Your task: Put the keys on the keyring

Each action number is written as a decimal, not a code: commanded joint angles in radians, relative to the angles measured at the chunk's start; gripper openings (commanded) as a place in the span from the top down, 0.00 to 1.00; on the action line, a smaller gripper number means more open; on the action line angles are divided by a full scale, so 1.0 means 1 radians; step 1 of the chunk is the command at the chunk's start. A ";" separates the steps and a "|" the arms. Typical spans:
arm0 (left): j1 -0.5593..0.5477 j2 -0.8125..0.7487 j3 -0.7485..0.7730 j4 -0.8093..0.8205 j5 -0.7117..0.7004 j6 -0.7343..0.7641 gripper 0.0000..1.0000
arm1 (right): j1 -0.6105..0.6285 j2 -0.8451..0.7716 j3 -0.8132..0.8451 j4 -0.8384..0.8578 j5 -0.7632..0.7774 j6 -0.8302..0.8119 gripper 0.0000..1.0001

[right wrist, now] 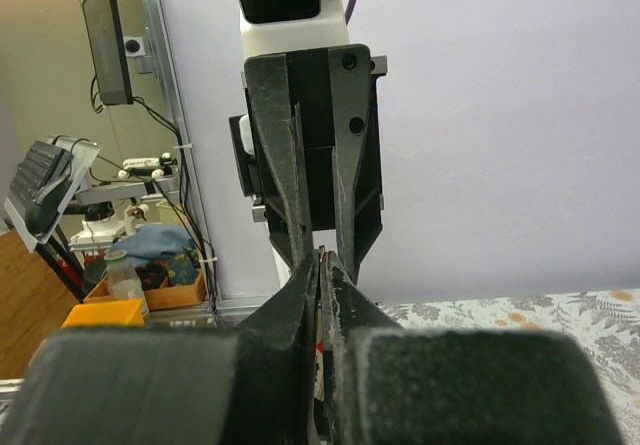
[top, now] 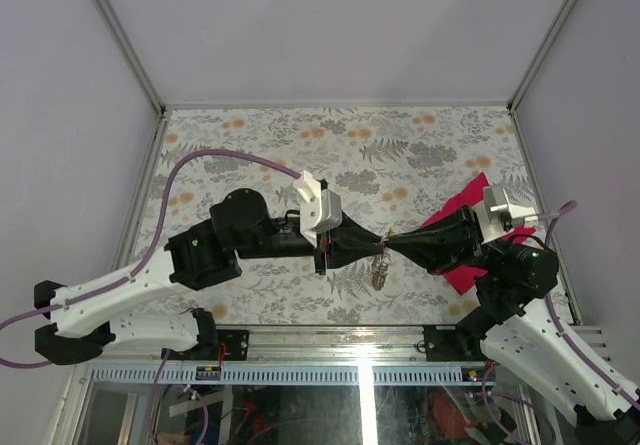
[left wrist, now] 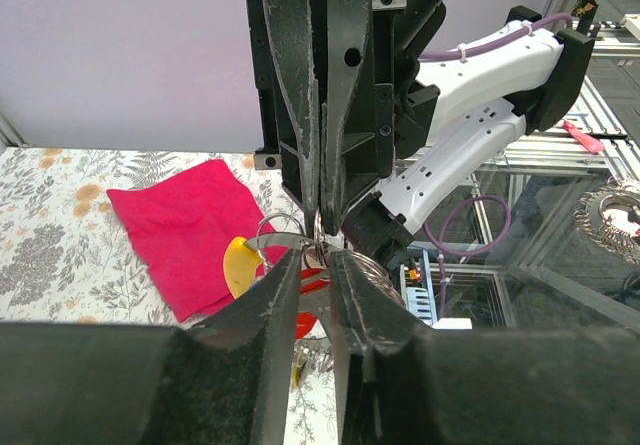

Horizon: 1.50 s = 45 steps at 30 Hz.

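- Top view: the left arm (top: 200,255) and the right arm (top: 520,275) reach inward and meet tip to tip above the near part of the patterned tabletop (top: 300,145).
- Top view: the keyring (top: 379,270) hangs just below the meeting point, off the tabletop. Single keys are too small to tell apart here.
- Top view: a magenta cloth (top: 462,270) lies flat under the right arm.
- Left wrist view: the left jaws fill the bottom edge, a narrow gap apart. The right jaws come down from the top edge, pressed together.
- Left wrist view: the silvery loop of the keyring (left wrist: 272,227) curves out from the tips of the right jaws, which pinch its wire.
- Left wrist view: the red key (left wrist: 312,283) sits in the gap of the left jaws. Whether they clamp it cannot be told.
- Left wrist view: the yellow key (left wrist: 238,265) hangs from the loop, left of the jaws and in front of the cloth (left wrist: 175,230).
- Right wrist view: the right jaws are fully closed at the bottom. The left jaws face them from above, slightly parted, tips nearly touching.
- Right wrist view: a thin sliver shows between the tips, too small to identify.
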 commanded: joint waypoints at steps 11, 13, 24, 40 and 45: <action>-0.006 0.026 0.060 -0.018 0.045 0.002 1.00 | 0.005 -0.023 0.055 -0.060 -0.017 -0.092 0.99; -0.006 0.043 0.099 -0.096 0.061 0.019 1.00 | 0.005 -0.041 0.081 -0.158 -0.026 -0.157 0.89; -0.006 0.183 0.331 -0.585 0.014 0.127 1.00 | 0.005 -0.075 0.252 -0.817 -0.101 -0.543 0.70; -0.007 0.424 0.685 -1.011 -0.083 0.236 1.00 | 0.005 0.014 0.237 -0.852 -0.186 -0.564 0.69; -0.007 0.437 0.709 -1.019 -0.086 0.243 1.00 | 0.005 0.044 0.222 -0.828 -0.199 -0.564 0.69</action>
